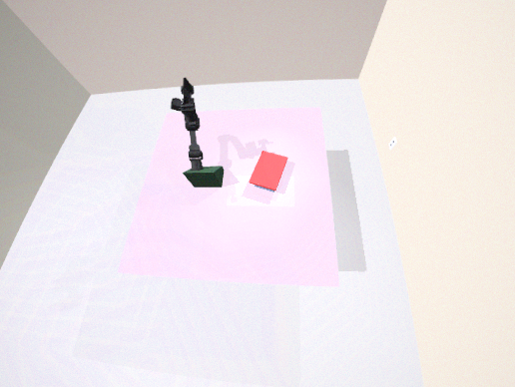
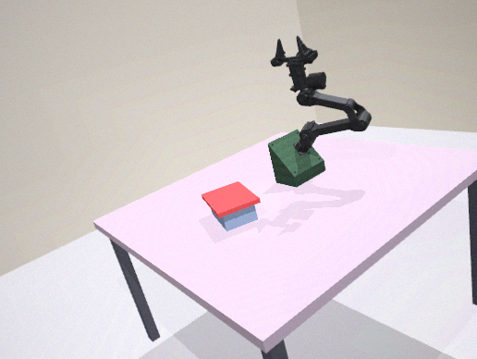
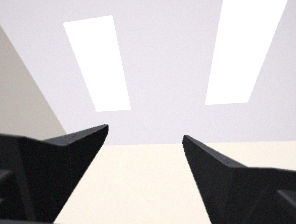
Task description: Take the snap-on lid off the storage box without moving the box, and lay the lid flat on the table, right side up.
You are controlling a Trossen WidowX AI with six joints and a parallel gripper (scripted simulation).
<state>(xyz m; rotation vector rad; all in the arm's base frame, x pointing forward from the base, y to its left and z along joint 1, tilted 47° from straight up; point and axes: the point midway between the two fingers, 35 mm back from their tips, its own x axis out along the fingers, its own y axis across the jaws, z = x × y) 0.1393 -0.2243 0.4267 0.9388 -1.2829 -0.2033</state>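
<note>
The red snap-on lid [image 2: 230, 198] sits on the pale blue storage box [image 2: 238, 218] mid-worktop [image 2: 324, 259]. The hand [image 2: 289, 47] points upward, spread wide, gripping nothing.

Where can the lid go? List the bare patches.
Bare: the table's wide near end, beyond the box with its red lid. Tighter: the strip between box and green base. The open claw points upward.
</note>
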